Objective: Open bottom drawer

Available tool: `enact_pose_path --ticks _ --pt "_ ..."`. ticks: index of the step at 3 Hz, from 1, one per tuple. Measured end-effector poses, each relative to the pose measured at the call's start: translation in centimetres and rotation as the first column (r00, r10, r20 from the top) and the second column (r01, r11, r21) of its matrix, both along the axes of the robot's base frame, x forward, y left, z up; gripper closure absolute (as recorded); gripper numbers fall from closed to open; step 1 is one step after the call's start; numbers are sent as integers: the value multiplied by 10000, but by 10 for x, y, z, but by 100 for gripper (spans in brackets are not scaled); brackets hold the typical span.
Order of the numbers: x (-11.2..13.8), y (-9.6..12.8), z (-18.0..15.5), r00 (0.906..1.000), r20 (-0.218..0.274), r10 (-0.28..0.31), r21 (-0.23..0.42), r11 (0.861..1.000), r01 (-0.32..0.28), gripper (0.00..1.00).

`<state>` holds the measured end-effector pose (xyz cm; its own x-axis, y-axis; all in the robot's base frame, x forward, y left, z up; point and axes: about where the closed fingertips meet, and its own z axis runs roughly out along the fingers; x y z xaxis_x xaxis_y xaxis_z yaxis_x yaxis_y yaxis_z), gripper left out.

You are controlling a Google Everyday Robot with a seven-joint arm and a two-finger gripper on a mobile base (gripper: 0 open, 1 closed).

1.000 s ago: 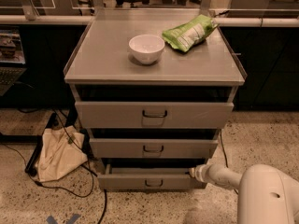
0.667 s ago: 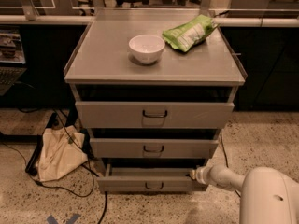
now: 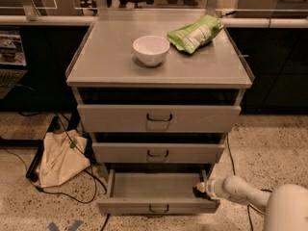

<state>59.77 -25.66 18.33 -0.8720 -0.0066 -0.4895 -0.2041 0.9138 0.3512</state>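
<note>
The grey cabinet has three drawers. The bottom drawer [image 3: 144, 207] has the narrowest front and a small dark loop handle [image 3: 159, 208]. It stands pulled well out, with its bare inside [image 3: 154, 186] showing. My gripper [image 3: 199, 188] comes in from the lower right on a white arm [image 3: 240, 191]. It sits at the drawer's right inner edge, just behind the front panel. The middle drawer [image 3: 159, 153] and the top drawer [image 3: 159, 118] are each slightly out.
A white bowl [image 3: 150, 49] and a green bag [image 3: 195, 33] lie on the cabinet top [image 3: 106, 61]. A cloth bag [image 3: 60, 158] and cables [image 3: 72, 186] lie on the floor left of the cabinet. Dark counters stand behind.
The bottom drawer has come further out towards the camera, and my gripper has moved with it at its right side.
</note>
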Motion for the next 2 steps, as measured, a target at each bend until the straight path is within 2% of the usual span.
enact_pose_path --ticks 1,2 --pt "-1 4 -3 9999 -99 89 -20 10000 -89 100" --pt "-22 8 -22 9987 -501 -137 306 9994 152 100"
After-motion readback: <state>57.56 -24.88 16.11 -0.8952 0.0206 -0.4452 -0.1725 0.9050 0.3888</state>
